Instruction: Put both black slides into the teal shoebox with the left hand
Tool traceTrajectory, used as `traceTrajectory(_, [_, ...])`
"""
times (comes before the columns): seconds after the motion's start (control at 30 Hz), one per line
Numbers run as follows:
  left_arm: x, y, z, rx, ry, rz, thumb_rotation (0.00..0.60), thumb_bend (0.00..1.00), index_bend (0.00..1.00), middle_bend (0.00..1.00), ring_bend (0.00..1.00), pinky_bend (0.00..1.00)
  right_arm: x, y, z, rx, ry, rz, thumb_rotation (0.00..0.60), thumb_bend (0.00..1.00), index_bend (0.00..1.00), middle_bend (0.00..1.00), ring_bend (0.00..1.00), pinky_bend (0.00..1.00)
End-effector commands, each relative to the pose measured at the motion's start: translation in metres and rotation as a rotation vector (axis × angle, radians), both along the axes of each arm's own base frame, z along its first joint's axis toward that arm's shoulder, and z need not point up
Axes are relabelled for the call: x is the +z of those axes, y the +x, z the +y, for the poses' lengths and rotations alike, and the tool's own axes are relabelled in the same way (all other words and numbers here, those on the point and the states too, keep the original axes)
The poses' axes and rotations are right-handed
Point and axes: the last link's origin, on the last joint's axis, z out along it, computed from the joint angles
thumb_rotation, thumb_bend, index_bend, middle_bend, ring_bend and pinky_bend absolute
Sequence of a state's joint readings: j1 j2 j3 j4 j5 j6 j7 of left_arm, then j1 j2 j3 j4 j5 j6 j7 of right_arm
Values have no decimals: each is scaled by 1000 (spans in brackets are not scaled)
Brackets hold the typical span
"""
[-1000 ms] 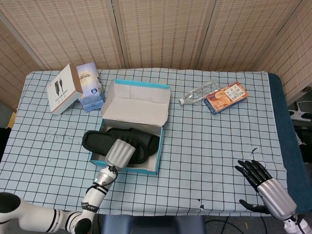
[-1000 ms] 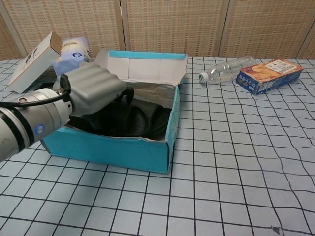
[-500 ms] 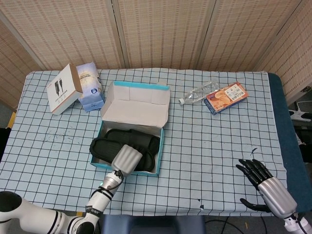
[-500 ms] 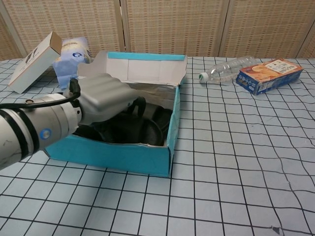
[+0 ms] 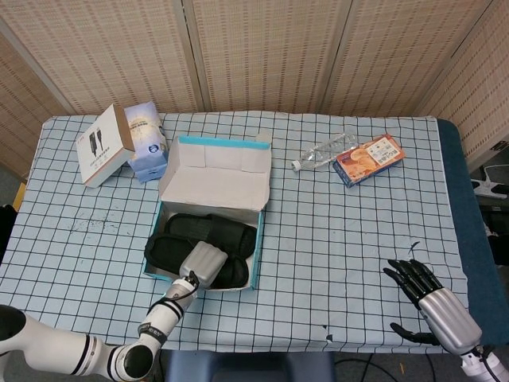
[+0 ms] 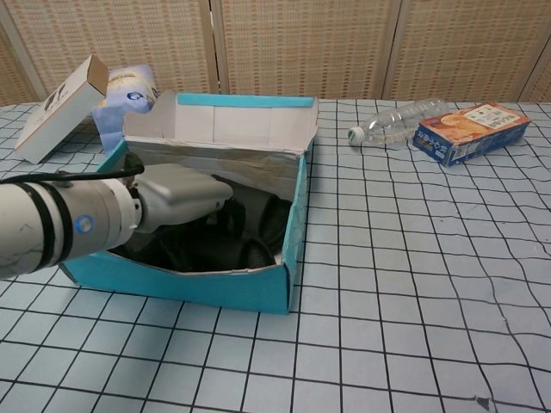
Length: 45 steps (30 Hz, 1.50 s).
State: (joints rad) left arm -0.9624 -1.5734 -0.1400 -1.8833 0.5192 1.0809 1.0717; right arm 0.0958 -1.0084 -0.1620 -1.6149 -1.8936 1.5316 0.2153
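**Left hand inside the teal shoebox, on the black slides**

At the upper left of the head view a white carton point(image 5: 103, 146) leans against a pale blue box point(image 5: 146, 140) on the checked tablecloth point(image 5: 350, 239). Just right of them, left of centre, the teal shoebox point(image 5: 204, 211) stands with its lid raised toward the back. Both black slides point(image 5: 208, 241) lie inside it, side by side. The left hand point(image 5: 201, 263) reaches over the box's near wall and rests on the slides; in the chest view its fingers point(image 6: 225, 215) curl down among the black rubber, but whether they grip a slide or only press on it cannot be told. Right of the box, in the upper middle, a clear plastic bottle point(image 5: 323, 151) lies on its side, touching an orange snack box point(image 5: 369, 159). At the lower right corner the right hand point(image 5: 433, 304) hovers by the table edge, dark fingers spread apart, holding nothing.
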Motion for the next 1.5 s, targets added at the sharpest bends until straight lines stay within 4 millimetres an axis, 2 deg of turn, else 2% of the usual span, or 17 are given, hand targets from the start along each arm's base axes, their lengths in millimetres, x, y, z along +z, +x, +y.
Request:
traceTrajectory(0.03, [6, 1, 2, 27, -39, 15, 600, 416, 178, 342, 277, 334, 0, 0, 0, -1, 1, 0, 528, 152, 0, 0, 0, 0])
traceTrajectory(0.1, [12, 6, 4, 27, -43, 6, 600, 415, 71, 175, 93, 177, 0, 0, 0, 0, 4, 0, 530, 152, 0, 0, 0, 0])
traceTrajectory(0.17, [18, 10, 6, 19, -35, -11, 600, 414, 18, 76, 17, 121, -1, 0, 1, 2, 8, 1, 529, 152, 0, 0, 0, 0])
traceTrajectory(0.23, [22, 13, 7, 13, -26, -25, 600, 413, 0, 15, 0, 104, -1, 0, 1, 3, 10, 1, 528, 153, 0, 0, 0, 0])
traceTrajectory(0.3, [26, 16, 8, 11, -16, -42, 594, 413, 0, 0, 0, 84, -2, 1, 2, 5, 13, 2, 528, 153, 0, 0, 0, 0])
traceTrajectory(0.33, [27, 17, 9, 14, -11, -53, 561, 417, 0, 0, 0, 73, -2, 1, 2, 6, 16, 2, 529, 153, 0, 0, 0, 0])
traceTrajectory(0.37, [28, 17, 9, 22, -12, -65, 481, 434, 0, 0, 0, 64, -3, 1, 2, 8, 17, 2, 529, 153, 0, 0, 0, 0])
traceTrajectory(0.43, [32, 16, 10, 41, -15, -72, 375, 468, 0, 0, 0, 63, -3, 1, 3, 12, 19, 3, 529, 153, 0, 0, 0, 0])
traceTrajectory(0.67, [43, 16, 10, 160, -102, -104, 363, 488, 0, 0, 0, 63, -3, 1, 4, 12, 19, 1, 529, 153, 0, 0, 0, 0])
traceTrajectory(0.87, [50, 20, 15, 197, -135, -101, 403, 461, 0, 0, 0, 62, -3, 2, 4, 14, 18, 0, 528, 153, 0, 0, 0, 0])
traceTrajectory(1.07, [59, 23, 13, 199, -159, -104, 504, 449, 0, 0, 0, 64, -3, 1, 4, 12, 17, 4, 528, 152, 0, 0, 0, 0])
traceTrajectory(1.27, [73, 35, 4, 34, -52, -130, 546, 452, 0, 0, 0, 73, -3, 1, 4, 11, 19, 4, 528, 153, 0, 0, 0, 0])
traceTrajectory(1.5, [87, 27, -9, -26, 46, -133, 570, 455, 0, 0, 0, 106, -3, 2, 5, 15, 20, 4, 528, 154, 0, 0, 0, 0])
